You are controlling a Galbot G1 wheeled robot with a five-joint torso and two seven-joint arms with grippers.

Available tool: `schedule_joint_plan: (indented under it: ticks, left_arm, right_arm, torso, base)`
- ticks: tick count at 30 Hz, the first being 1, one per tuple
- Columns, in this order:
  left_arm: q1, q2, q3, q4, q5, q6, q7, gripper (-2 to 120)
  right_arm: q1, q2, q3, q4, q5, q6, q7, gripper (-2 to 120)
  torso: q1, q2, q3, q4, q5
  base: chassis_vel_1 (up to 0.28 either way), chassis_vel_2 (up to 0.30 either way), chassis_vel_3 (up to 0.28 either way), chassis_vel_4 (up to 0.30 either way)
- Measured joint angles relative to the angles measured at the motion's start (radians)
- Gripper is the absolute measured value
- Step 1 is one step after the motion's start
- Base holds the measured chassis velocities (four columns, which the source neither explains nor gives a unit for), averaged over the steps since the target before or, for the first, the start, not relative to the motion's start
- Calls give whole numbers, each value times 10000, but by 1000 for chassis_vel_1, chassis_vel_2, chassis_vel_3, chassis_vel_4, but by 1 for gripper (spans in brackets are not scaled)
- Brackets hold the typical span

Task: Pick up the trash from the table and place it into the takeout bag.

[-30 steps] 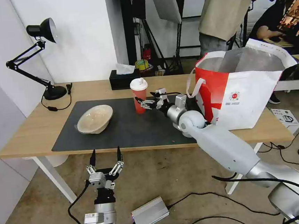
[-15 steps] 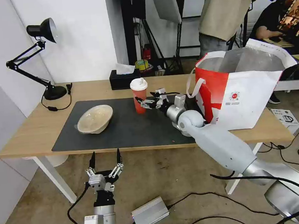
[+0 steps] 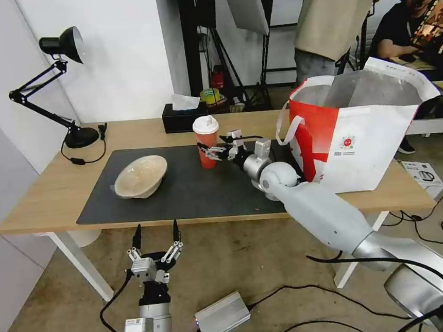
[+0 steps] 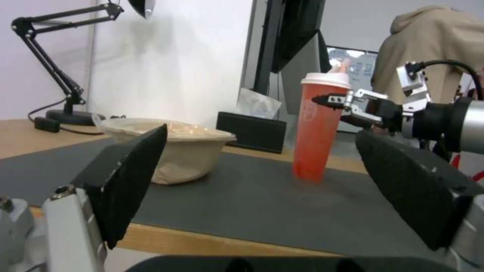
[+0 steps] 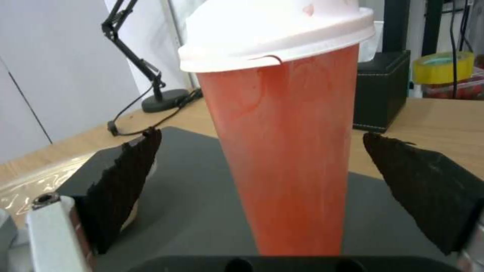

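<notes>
We see the right gripper (image 3: pixel 213 151) w/ fingers spread wide, one either side of the red drink cup (image 3: pixel 207 141), not touching it yet. Cup stands upright on the dark grey mat (image 3: pixel 192 189) near the middle of the table (image 3: pixel 48 196). Beige bowl (image 3: pixel 141 176) sits tilted on the mat to its left; takeout bag (image 3: pixel 355 133) stands open at the right end. Left gripper (image 3: pixel 155 234) hangs below the table's front edge, fingers apart, holding nothing.
</notes>
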Motion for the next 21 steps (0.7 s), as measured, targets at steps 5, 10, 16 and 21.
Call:
schedule_joint_plan:
  ticks: [5,10,16,21]
  left_arm:
    - [-43,3,19,76,-27,0,0,100]
    - [-84,9,29,122,-41,0,0,100]
    - [-116,19,40,162,-48,5,0,100]
    - [-110,17,38,195,-51,5,2,100]
  right_arm:
    - [58,128,22,-273,-103,93,-78,100]
    - [143,260,73,-543,-250,184,-193,100]
    - [198,382,109,-866,-323,290,-328,100]
    - [198,442,157,-1010,-400,336,-403,100]
  torso:
    - [0,0,0,0,0]
    - [0,0,0,0,0]
    - [0,0,0,0,0]
    - [-1,0,0,0,0]
  base:
    - [0,0,0,0]
    - [0,0,0,0]
    - [0,0,0,0]
    - [0,0,0,0]
